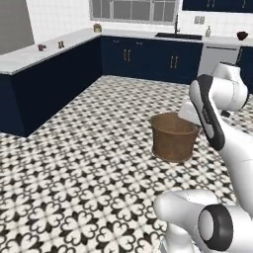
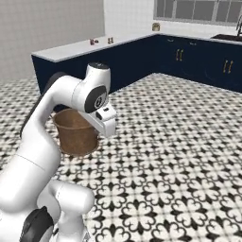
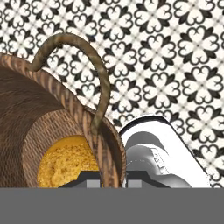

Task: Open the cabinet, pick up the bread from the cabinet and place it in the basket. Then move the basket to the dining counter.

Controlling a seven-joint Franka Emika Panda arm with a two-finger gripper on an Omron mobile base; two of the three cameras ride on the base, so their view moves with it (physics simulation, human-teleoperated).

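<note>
The brown woven basket (image 1: 172,141) (image 2: 75,134) hangs over the patterned floor, close in front of my base. My gripper (image 3: 111,181) is shut on the basket's rim (image 3: 114,148), one finger inside the wall and one outside. Next to the grip, a loop handle (image 3: 101,78) arches up from the rim. The golden-orange bread (image 3: 65,164) lies at the bottom of the basket. In both base views my white hand (image 2: 106,120) sits at the basket's rim and covers the fingers. The dining counter is the left arm of the pale-topped worktop.
A navy L-shaped worktop with a pale top (image 1: 44,52) (image 2: 80,49) runs along the left and the back wall, with a sink (image 1: 178,35) under the window. Black-and-white tiled floor (image 1: 89,168) spreads wide between me and those cabinets.
</note>
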